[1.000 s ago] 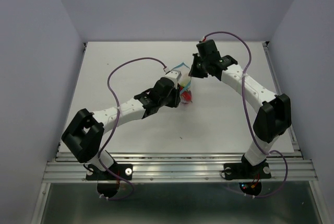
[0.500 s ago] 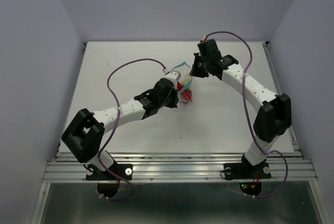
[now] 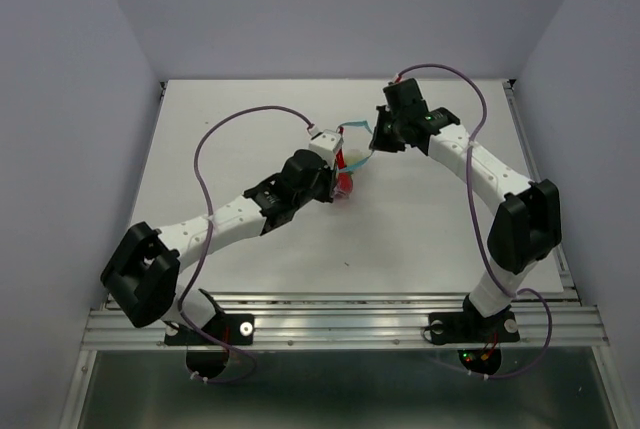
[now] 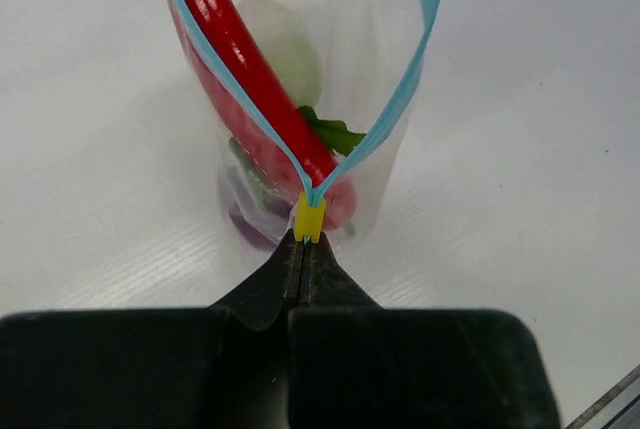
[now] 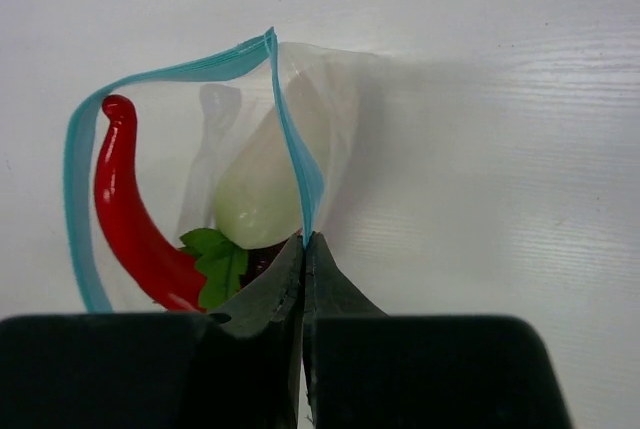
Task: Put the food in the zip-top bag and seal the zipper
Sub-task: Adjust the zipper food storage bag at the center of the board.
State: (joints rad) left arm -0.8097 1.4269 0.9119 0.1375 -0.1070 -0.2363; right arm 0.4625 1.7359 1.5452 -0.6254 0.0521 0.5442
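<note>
The clear zip-top bag (image 3: 347, 177) hangs between my two grippers above the table's middle. The red chili (image 4: 236, 61), the white radish (image 4: 288, 47) with its green leaves, and the dark purple ball (image 4: 247, 221) are inside it. The light blue zipper (image 4: 402, 97) gapes open in a loop. My left gripper (image 4: 305, 237) is shut on the yellow tab at one end of the zipper. My right gripper (image 5: 304, 241) is shut on the blue strip (image 5: 296, 164) at the other end. In the right wrist view the chili (image 5: 124, 217) and radish (image 5: 262, 187) show through the mouth.
The white table (image 3: 230, 119) lies under both arms. Purple cables (image 3: 240, 121) loop above each arm. Grey walls close in the back and sides. A metal rail (image 3: 340, 314) runs along the near edge.
Both grippers have shifted slightly, the left one up and to the left, the right one to the right. The bag's blue mouth is stretched wider between them.
</note>
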